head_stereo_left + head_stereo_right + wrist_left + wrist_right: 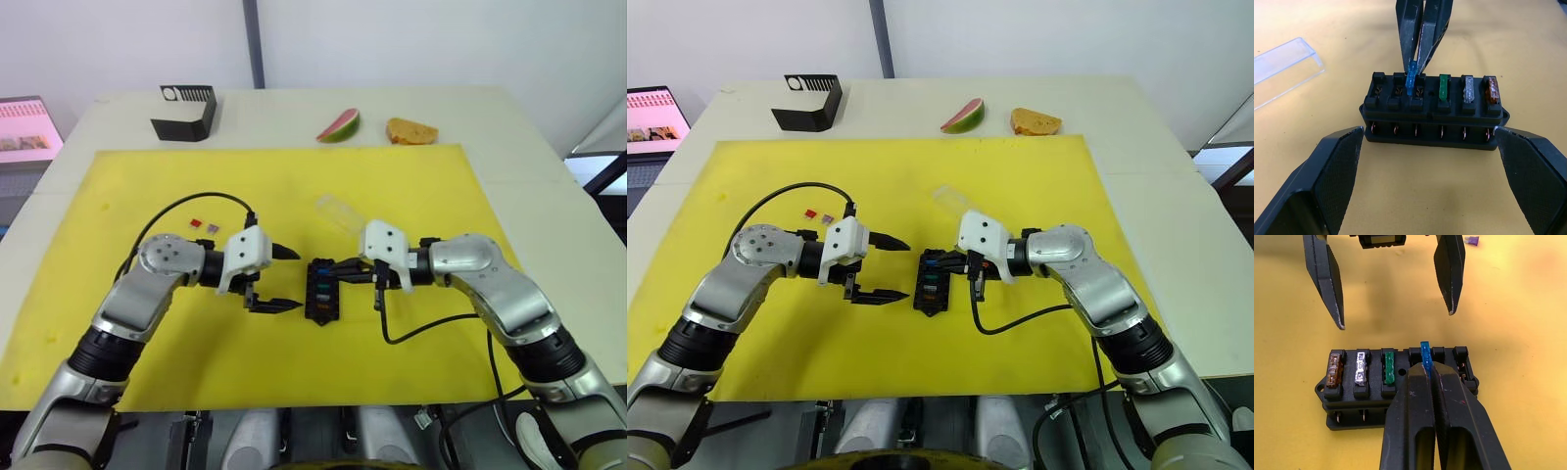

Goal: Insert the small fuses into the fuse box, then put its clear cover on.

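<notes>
While three fuses already sat seated in the fuse box (1432,110) — the amber fuse (1491,89), the grey fuse (1468,89) and the green fuse (1444,87) side by side at one end of the row — the fourth was only part-way home. The right gripper (1426,366) had its two fingers pinched shut on the blue fuse (1424,352), holding it upright over the next slot, its lower edge at or just inside the opening; how deep it had gone could not be told. Two slots at the far end of the row looked empty.

The left gripper (286,279) held nothing, with its fingers spread wide on the side of the box opposite the right gripper and apart from it.

By my reckoning the job was a little past half done: the blue fuse needed pressing down, then two more fuses, then the lid. The red fuse (198,223) and the purple fuse (212,227) lay together on the yellow mat (421,176), beyond the left arm and well apart from the box. The clear cover (340,212) lay flat on the mat just past the box, near the right gripper.

Farther back on the table stood a black angular box (184,113), a watermelon slice (339,126) and a piece of bread (411,130), none of them in the way. Nothing blocked the open slots; the cable (431,326) hanging from the right wrist lay close to the box.
</notes>
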Controlling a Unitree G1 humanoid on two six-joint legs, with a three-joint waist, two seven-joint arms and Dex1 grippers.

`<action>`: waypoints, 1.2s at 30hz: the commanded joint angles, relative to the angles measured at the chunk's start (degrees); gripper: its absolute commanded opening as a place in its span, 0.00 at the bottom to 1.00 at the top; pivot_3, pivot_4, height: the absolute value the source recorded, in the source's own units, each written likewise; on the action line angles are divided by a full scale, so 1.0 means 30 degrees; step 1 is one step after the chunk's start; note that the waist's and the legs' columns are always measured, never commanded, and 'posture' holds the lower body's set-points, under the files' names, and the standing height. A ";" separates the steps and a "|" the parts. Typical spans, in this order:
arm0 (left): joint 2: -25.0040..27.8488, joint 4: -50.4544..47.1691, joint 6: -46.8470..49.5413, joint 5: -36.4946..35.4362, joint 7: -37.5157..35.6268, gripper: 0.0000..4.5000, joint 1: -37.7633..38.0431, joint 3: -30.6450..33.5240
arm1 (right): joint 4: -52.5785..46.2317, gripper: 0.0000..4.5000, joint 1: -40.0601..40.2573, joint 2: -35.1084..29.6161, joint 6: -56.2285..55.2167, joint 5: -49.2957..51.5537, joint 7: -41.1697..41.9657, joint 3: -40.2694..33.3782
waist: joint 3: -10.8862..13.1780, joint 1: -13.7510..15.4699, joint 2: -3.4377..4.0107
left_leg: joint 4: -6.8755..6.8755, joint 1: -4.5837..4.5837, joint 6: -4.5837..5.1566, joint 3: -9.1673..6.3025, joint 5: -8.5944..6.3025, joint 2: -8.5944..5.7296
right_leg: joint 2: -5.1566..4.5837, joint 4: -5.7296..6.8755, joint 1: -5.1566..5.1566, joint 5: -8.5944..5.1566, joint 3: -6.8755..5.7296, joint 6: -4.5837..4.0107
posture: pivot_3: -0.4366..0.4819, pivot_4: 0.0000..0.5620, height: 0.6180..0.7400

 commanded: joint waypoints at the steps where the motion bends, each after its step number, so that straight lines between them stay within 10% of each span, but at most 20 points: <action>1: -0.0049 -0.0298 -0.0152 -0.0079 -0.0055 0.99 -0.0335 0.0019 | -0.0803 0.00 -0.0220 0.0150 0.0037 0.0331 0.0007 -0.0366 | 0.0000 -0.0002 0.0000 | 0.0000 0.0000 -0.0001 0.0000 0.0000 0.0000 | 0.0000 0.0001 0.0000 0.0000 0.0000 0.0000 | 0.48 0.27 1.00; 36: -0.0090 -0.0517 -0.0066 -0.0099 0.0038 0.99 -0.0219 0.0029 | -0.0781 0.00 0.0347 0.0188 0.0025 -0.0063 0.0053 -0.0019 | -0.0001 -0.0008 -0.0001 | 0.0006 0.0000 -0.0003 0.0000 0.0002 0.0000 | 0.0003 0.0010 -0.0001 0.0000 0.0000 0.0000 | 0.48 0.27 1.00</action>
